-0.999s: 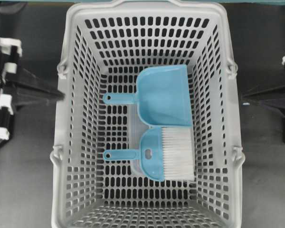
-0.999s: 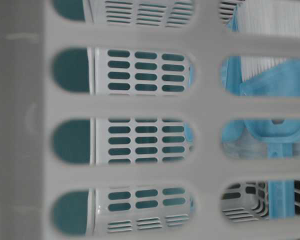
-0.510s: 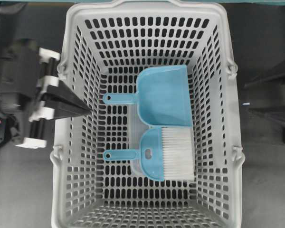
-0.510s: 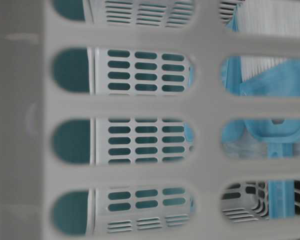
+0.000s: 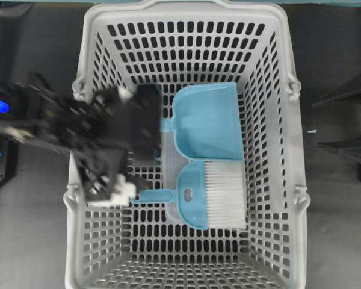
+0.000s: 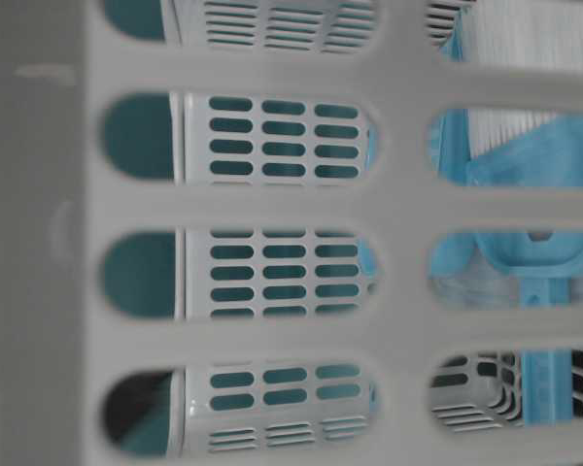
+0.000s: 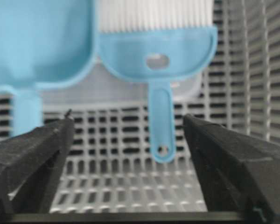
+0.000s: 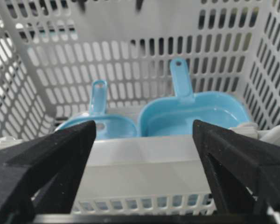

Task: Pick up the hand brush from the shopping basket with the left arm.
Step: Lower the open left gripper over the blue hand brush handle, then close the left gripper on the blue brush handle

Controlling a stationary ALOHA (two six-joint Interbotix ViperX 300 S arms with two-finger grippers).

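With our left gripper (image 7: pixel 126 140) spread wide over the shopping basket (image 5: pixel 96 253) floor, we should centre the hand brush (image 7: pixel 156 51) handle, beside the dustpan (image 7: pixel 37 42), before descending and closing.

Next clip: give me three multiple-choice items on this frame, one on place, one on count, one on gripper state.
1. Where does the hand brush lie?
A. on the shopping basket floor
B. on the table
C. between the fingers

2. How many light-blue tools are in the basket?
A. one
B. two
C. three

3. The left gripper is:
A. shut on the handle
B. open, short of the handle
C. out of view

Answers: 1 A, overhead it rests on the slotted floor. 2 B, brush plus dustpan. 3 B, its fingers stand apart, nothing between them.
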